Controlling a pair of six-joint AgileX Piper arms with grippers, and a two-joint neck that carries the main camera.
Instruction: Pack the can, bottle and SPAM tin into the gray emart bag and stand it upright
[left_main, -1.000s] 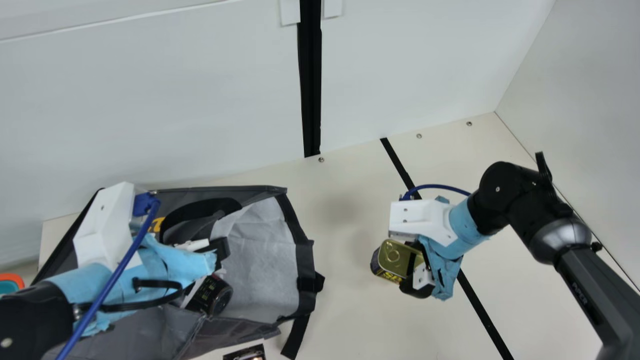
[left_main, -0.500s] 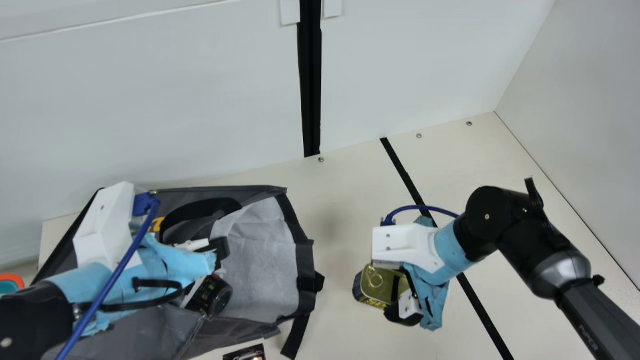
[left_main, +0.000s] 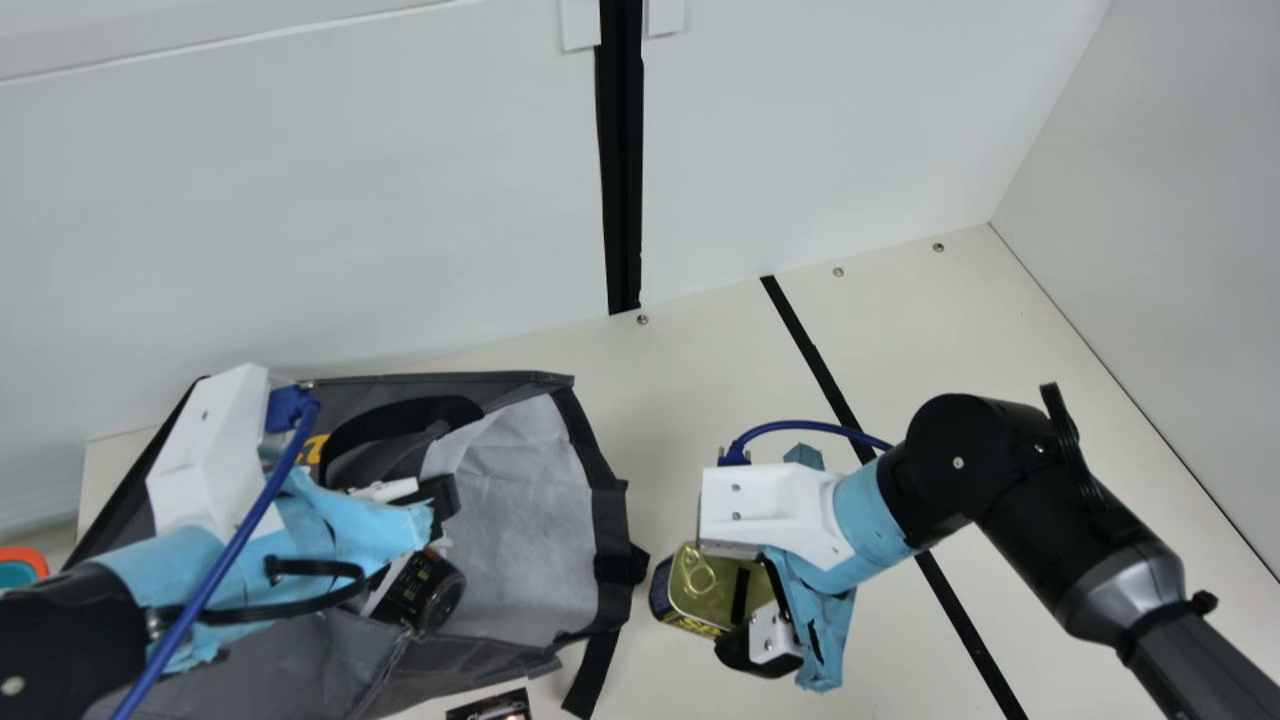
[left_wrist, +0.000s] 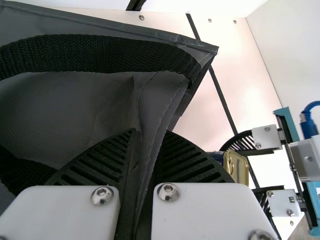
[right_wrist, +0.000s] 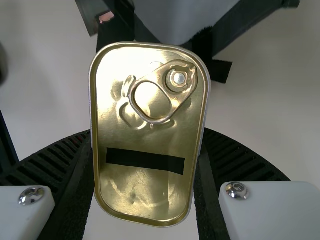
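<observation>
In the main view the gray emart bag (left_main: 300, 655) lies on its side, its mouth facing right. My left gripper (left_main: 440, 500) is at the bag's upper layer; in the left wrist view the same gripper (left_wrist: 145, 165) is shut on a fold of bag fabric (left_wrist: 152, 130). A black can or bottle end (left_main: 425, 592) shows in the bag below it. Right of the mouth, my right gripper (left_main: 735, 600) holds the gold-lidded SPAM tin (left_main: 705, 590). In the right wrist view the right gripper (right_wrist: 145, 170) has its fingers on both sides of the tin (right_wrist: 150, 190).
A dark item with a picture on it (left_main: 492, 706) lies at the main view's bottom edge, below the bag. An orange-rimmed object (left_main: 25, 560) sits at the far left. A black strap (left_main: 593, 670) hangs from the bag's mouth onto the table (left_main: 700, 400).
My right gripper has moved left and toward the main view's bottom with the SPAM tin, coming close to the bag's mouth. The left arm and the bag have stayed still.
</observation>
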